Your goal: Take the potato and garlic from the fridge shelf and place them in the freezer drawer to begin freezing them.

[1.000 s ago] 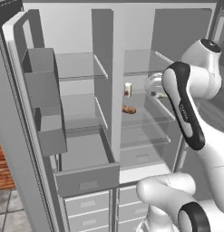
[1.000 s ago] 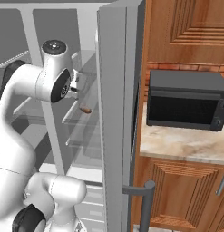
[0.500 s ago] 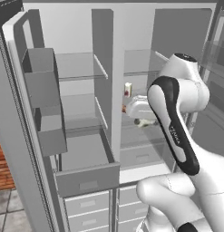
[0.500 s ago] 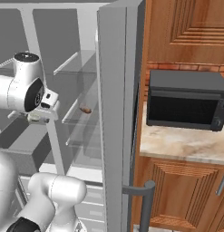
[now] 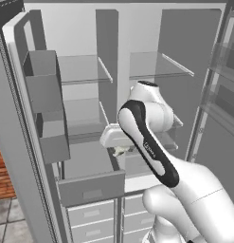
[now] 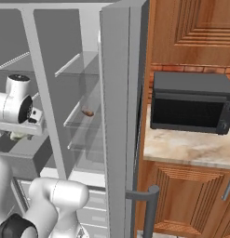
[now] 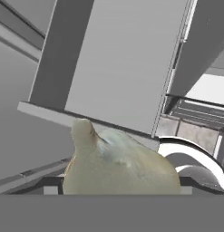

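Note:
My gripper [image 5: 116,148] is shut on the garlic [image 5: 120,151], an off-white, slightly greenish bulb. It hangs at the right edge of the pulled-out freezer drawer [image 5: 90,187], a wide grey box with a flat front panel. In the hand view the garlic [image 7: 118,163] sits close and large between the fingers. From the right base view the gripper [image 6: 17,134] points down with the garlic [image 6: 16,136] under it. The potato [image 6: 88,112], a small orange-brown lump, lies on the glass fridge shelf [image 6: 77,122] to the right of the arm.
The open left fridge door carries grey bins [image 5: 42,95]. The right fridge door [image 6: 121,116] stands open edge-on beside a microwave [image 6: 191,102] on a counter. Small white drawers [image 5: 90,216] stack below the freezer drawer.
The arm has swung left from the right-hand fridge shelf to the open freezer drawer, carrying the garlic. The potato has stayed on the shelf.

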Robot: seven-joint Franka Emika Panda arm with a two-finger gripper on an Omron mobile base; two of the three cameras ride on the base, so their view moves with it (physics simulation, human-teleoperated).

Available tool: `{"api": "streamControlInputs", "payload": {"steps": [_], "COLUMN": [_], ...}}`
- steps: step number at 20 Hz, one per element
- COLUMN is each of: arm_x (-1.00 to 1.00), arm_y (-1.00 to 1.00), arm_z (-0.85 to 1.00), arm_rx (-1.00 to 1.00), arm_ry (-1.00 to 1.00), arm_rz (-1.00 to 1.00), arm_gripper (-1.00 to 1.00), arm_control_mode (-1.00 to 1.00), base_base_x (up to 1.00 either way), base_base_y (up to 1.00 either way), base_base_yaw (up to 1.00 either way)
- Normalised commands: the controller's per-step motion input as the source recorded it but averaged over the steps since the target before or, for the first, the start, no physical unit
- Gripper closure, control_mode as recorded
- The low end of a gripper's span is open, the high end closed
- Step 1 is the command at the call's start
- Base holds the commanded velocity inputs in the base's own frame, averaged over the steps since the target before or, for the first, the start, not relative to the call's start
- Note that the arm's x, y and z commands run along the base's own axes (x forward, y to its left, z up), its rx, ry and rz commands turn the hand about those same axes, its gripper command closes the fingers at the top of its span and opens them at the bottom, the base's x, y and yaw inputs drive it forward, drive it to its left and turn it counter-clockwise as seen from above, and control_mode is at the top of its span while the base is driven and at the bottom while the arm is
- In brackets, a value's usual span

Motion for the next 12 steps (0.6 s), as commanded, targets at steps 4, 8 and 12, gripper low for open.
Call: {"api": "streamControlInputs", "payload": {"steps": [4, 8, 12], "arm_x": [0.2, 0.19, 0.46], "arm_y": [0.81, 0.37, 0.09], "arm_z": [-0.01, -0.09, -0.59], "arm_rx": [-0.01, -0.02, -0.12], "arm_ry": [0.0, 0.11, 0.02], "arm_rz": [0.15, 0.06, 0.0], "arm_gripper": [1.0, 1.0, 1.0], "arm_control_mode": [-1.0, -1.0, -1.0], "base_base_x": [0.0, 0.0, 0.0], "base_base_y": [0.0, 0.0, 0.0], "base_base_yaw": [0.0, 0.0, 0.0]}}
